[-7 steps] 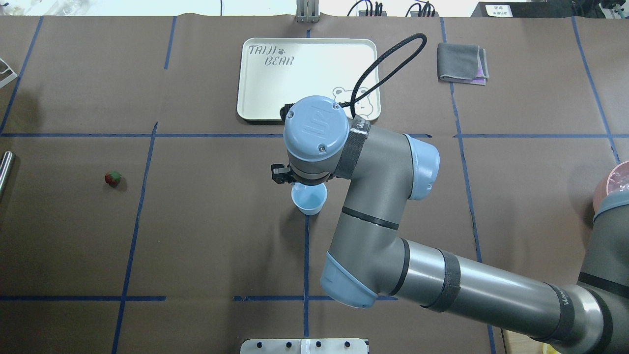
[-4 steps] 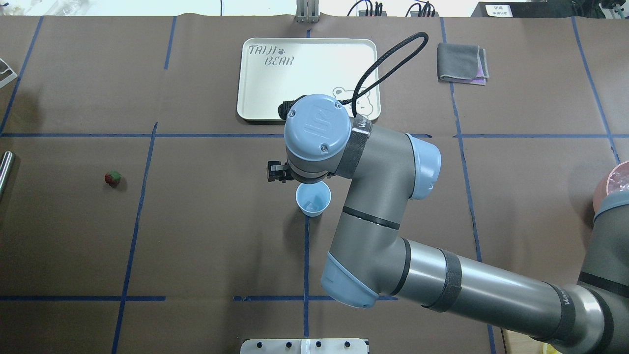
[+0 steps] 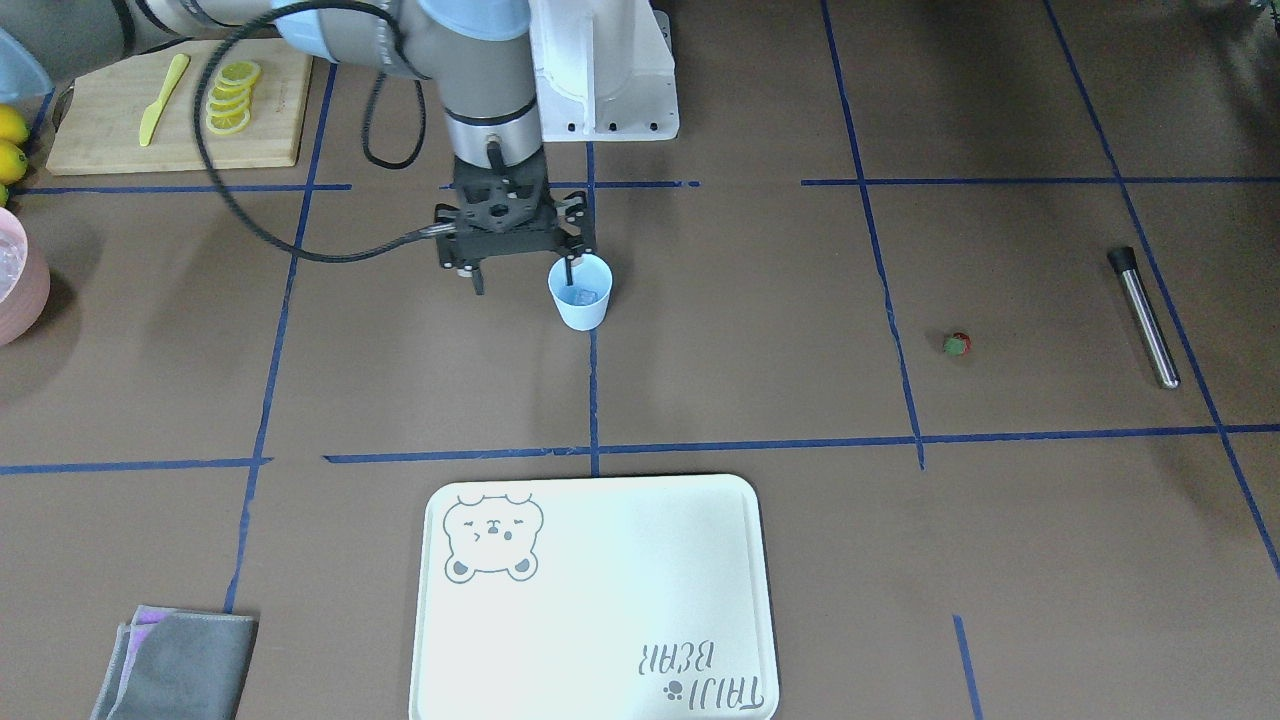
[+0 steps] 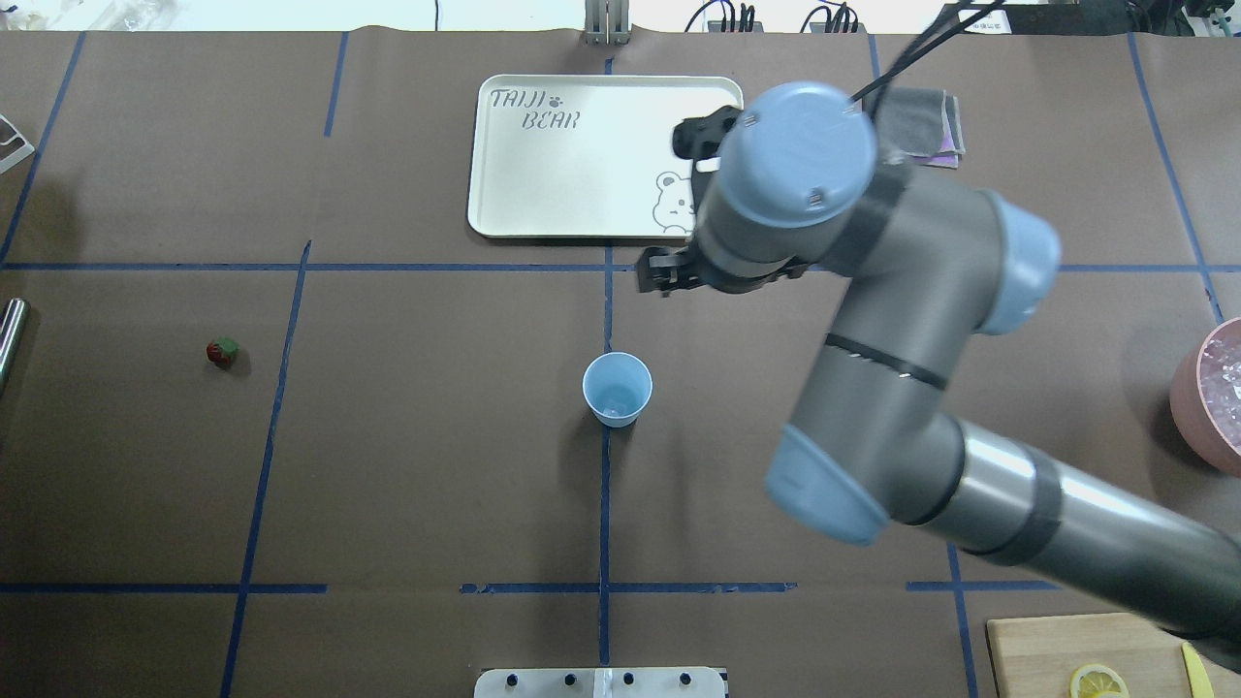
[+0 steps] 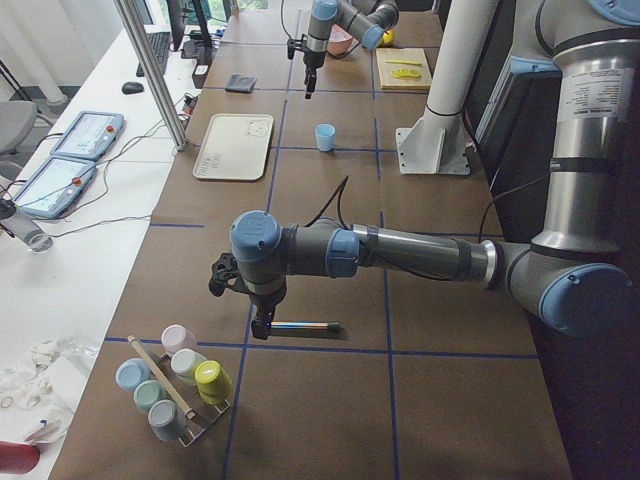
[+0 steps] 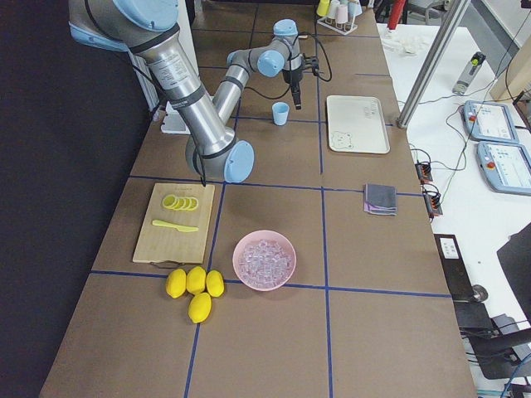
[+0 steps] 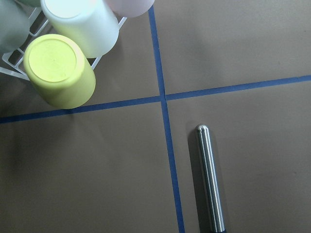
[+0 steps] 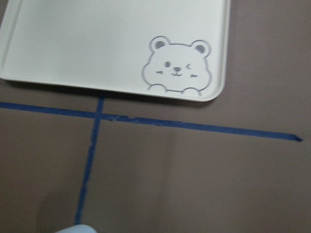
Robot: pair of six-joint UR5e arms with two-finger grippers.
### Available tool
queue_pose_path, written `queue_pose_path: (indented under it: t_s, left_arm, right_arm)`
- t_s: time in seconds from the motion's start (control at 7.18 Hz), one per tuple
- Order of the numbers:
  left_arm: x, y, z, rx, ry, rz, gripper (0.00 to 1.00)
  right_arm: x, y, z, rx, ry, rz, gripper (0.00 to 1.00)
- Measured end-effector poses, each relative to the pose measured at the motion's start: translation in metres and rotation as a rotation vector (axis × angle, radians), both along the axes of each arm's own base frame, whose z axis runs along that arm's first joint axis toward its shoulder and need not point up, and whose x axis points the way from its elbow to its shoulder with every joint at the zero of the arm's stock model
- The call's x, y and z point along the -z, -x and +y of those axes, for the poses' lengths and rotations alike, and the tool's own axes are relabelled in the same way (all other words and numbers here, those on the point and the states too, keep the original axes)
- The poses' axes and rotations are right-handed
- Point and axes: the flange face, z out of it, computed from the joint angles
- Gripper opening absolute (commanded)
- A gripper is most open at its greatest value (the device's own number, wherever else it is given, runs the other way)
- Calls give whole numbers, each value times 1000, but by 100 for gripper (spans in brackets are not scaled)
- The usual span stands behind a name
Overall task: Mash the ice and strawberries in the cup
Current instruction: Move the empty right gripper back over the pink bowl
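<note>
**Inspector:** Where is the cup (image 4: pixel 617 388) standing, and why there?

**Examiner:** It is standing upright on the centre tape line, mid-table. I am judging that this puts it within reach of both arms. Some ice (image 3: pixel 580 297) is lying in its bottom. The rest is sitting in the pink bowl (image 6: pixel 264 259) on the robot's right.

**Inspector:** And the right gripper (image 4: pixel 667 275)?

**Examiner:** Its fingers are standing spread, with nothing between them. From overhead it is hanging apart from the cup, toward the near right corner of the tray (image 4: pixel 504 155). The cup is lying on the robot's side of it and a little to its left. The front view is showing the fingers closer to the rim, so I am not settling how far apart they are.

**Inspector:** The strawberry (image 4: pixel 223 352)?

**Examiner:** It is lying alone on the robot's left, well apart from the cup and near the steel rod (image 7: pixel 210 179). I am reading both as work for the left arm.

**Inspector:** The left gripper (image 5: pixel 262 326)?

**Examiner:** It is hovering over the rod. I cannot tell how its jaws are standing.
</note>
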Motion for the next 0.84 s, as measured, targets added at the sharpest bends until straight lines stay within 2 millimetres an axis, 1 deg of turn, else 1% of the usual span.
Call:
queue_pose_path:
  t_s: [0.14, 0.28, 0.42, 0.56, 0.7, 0.84]
  left_arm:
    - [4, -7, -1, 6, 11, 2, 100]
    - [6, -13, -2, 4, 18, 3, 100]
    - [6, -19, -3, -3, 24, 3, 100]
    - [7, -28, -5, -7, 37, 3, 100]
    - [10, -40, -8, -4, 58, 3, 100]
    - [14, -47, -12, 1, 72, 4, 100]
  right_arm:
    - [-33, -59, -16, 36, -21, 21, 99]
    - [-75, -129, -37, 88, -30, 42, 99]
    - [-129, -207, -55, 147, -27, 58, 99]
    - [-184, -273, -62, 200, -30, 75, 99]
    - [-232, -326, -61, 246, -43, 99, 99]
    - [-269, -361, -54, 284, -54, 116, 99]
